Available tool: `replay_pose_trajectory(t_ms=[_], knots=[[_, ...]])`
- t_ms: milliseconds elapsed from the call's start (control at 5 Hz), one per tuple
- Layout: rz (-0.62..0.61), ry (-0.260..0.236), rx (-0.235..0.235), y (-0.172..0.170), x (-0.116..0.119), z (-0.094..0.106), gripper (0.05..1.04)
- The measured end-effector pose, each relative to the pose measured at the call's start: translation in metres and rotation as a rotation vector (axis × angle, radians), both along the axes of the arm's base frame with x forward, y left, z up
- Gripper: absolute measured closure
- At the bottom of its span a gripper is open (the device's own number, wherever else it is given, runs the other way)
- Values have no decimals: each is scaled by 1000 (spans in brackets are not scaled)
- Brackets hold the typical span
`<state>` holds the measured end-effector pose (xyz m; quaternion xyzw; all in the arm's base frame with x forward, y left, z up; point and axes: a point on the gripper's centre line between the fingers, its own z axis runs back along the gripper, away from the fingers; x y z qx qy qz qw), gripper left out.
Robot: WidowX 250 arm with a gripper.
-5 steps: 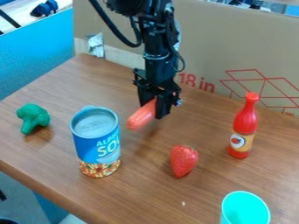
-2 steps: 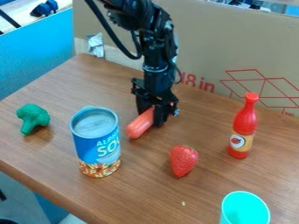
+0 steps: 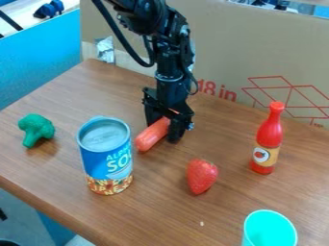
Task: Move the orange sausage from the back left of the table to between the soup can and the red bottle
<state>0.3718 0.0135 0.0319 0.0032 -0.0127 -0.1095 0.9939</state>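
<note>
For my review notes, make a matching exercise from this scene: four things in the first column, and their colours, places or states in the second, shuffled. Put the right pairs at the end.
Things:
1. Sausage
2. Broccoli
3. Bottle
4. Cup

Descriptions:
A. Red, standing upright, to the right of the strawberry in the picture
B. Turquoise, at the bottom edge of the picture
C. Held between the fingers of the gripper
D. Green, to the left of the can in the picture

Right pairs: 1-C, 2-D, 3-A, 4-B
</note>
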Motion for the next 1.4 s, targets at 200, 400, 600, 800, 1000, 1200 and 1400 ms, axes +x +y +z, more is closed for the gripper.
replay_pose_trajectory(t_ms=[200,400,600,800,1000,1200,1400], knots=[[-23,35,-147,-5,-3,9,71],[-33,65,-277,11,-2,38,75],[18,48,-271,49,-13,67,78],[101,43,-66,94,-32,92,78],[131,96,168,127,-58,105,78],[63,174,213,134,-75,107,78],[23,245,131,143,-96,98,78]])
